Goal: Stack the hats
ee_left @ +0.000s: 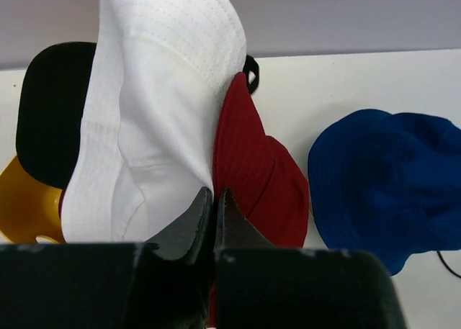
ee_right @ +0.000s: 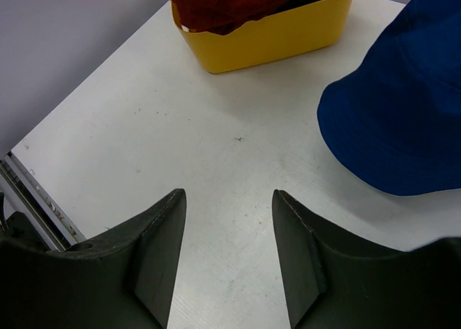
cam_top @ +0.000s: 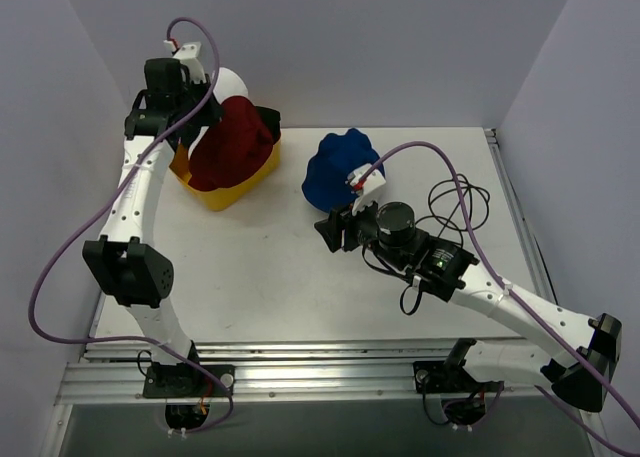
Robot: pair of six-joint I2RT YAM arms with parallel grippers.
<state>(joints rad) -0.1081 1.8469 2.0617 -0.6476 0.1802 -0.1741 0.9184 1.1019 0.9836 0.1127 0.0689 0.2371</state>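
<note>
We note the left arm [cam_top: 135, 192] reared up toward the far left corner, the left pincer [ee_left: 213, 199] pinched tight on the edge of the soft white fabric bucket hat [ee_left: 158, 91]. That hat hangs over the yellow plastic basket [cam_top: 235, 189], which holds the maroon fabric bucket hat [cam_top: 235, 137] and the black cap [ee_left: 50, 106]. The right arm [cam_top: 480, 282] is held high over the worktop [cam_top: 260, 267], the right pincer [ee_right: 227, 228] about half open and holding nothing, just beside the blue fabric bucket hat [cam_top: 335, 167] without touching it.
</note>
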